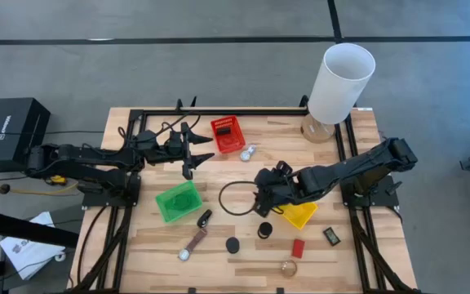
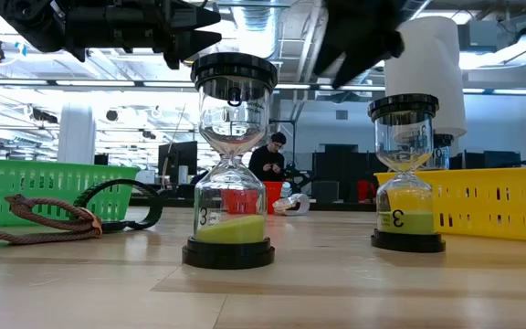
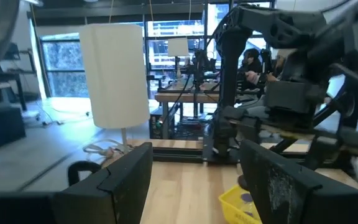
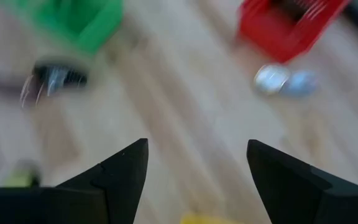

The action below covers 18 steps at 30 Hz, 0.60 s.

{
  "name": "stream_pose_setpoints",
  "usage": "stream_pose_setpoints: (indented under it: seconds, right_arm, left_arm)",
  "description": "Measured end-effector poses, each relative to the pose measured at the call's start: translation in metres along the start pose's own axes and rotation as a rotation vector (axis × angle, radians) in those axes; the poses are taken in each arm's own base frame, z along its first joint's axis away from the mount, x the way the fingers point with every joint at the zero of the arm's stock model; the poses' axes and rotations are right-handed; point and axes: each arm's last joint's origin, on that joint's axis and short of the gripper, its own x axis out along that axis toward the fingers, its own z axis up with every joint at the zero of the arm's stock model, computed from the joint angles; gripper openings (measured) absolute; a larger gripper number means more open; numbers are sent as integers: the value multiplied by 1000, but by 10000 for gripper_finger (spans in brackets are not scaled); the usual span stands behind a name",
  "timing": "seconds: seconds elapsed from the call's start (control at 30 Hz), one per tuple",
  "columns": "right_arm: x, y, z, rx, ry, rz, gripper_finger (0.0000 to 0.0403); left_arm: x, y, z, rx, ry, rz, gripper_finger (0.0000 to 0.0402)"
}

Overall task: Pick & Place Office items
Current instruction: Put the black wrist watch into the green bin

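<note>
Both pincers stood apart and empty, so the right pincer (image 1: 261, 198) should descend squarely over the black-capped hourglass (image 1: 265, 230) before closing.

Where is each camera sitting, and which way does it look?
High view: above, looking down on the wooden table, both arms.
Low view: at tabletop height, facing two hourglass timers; arms overhead.
Left wrist view: on the left arm, over its open left gripper toward the tall white cylinder lamp.
Right wrist view: above the table, open right gripper.
Shared: the red plastic basket.
</note>
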Motion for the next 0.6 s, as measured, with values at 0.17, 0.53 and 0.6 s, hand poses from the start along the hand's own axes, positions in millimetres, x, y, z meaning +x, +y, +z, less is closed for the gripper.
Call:
stream_pose_setpoints:
  seconds: [0.17,0.53,0.6]
  right_arm:
    - [15,4,2,-42,-63,-71,264]
    - [-23,-39,0,-102,-133,-395,264]
    - [-29,-49,-4,-72,-162,-471,264]
  left_arm:
    - [0,-1,-1,-5,8,-5,237]
    - [0,-1,-2,-42,17,-4,237]
    - [0,-1,-2,-75,18,-5,237]
